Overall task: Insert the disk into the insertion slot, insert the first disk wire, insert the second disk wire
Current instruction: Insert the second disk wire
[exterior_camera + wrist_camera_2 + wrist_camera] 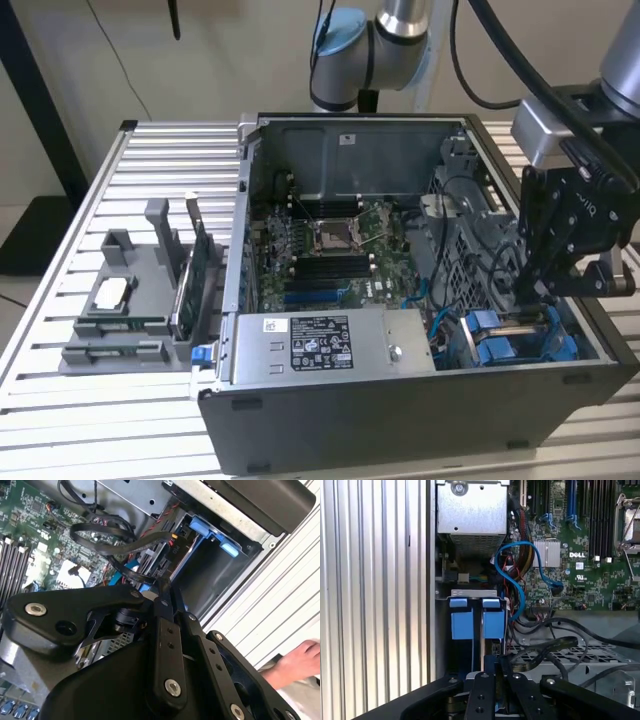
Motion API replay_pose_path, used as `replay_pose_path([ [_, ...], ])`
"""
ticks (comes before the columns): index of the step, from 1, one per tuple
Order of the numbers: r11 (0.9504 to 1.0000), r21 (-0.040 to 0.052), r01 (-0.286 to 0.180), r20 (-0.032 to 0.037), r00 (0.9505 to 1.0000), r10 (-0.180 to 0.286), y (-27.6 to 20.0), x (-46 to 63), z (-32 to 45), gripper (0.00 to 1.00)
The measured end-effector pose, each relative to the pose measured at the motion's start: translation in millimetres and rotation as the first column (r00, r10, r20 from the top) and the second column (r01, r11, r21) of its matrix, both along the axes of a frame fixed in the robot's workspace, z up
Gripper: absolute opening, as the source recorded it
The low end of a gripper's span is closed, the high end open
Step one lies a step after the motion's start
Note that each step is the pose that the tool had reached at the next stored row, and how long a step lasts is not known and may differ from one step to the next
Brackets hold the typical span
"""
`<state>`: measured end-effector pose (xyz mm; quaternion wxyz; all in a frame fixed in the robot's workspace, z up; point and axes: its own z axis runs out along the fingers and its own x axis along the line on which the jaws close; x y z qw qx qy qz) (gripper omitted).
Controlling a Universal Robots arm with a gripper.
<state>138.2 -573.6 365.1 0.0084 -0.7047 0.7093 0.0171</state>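
Now, at the wire part of the job, prob. Disk (462, 622) in its blue carrier, already down in the slot at the corner of the PC case (400, 420), toward the exterior view's right, just past the grey power box (320, 345). Blue tabs of the carrier side by side in the first wrist view, looking flat and level w/ the bay, so disk step judged done. Gripper (527, 298) low inside the case, right above the carrier, tip pointing down into the bay. Can't tell if open or closed, or if holding anything, since too dark and too tight there. Black wire (100, 530) looped loose just by the tip in the second wrist view, blue wire (520, 575) curled from the green board (590, 555) toward the bay in the first wrist view. No plug seen pushed into the back of the disk, so 1st wire judged not in yet. Calls for a slow, straight push w/ the plug lined up to its socket, no pull on the other wires, not much room. Also a person's hand (295, 662) resting on the ribbed table (150, 150) outside the case, well apart from the gripper.
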Motion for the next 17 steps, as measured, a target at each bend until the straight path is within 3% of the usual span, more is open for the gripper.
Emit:
replay_pose_path([
  [17,0.9999,0.0118,0.000,0.0000,1.0000,0.000,0.0,6.0,-15.9,0.16],
])
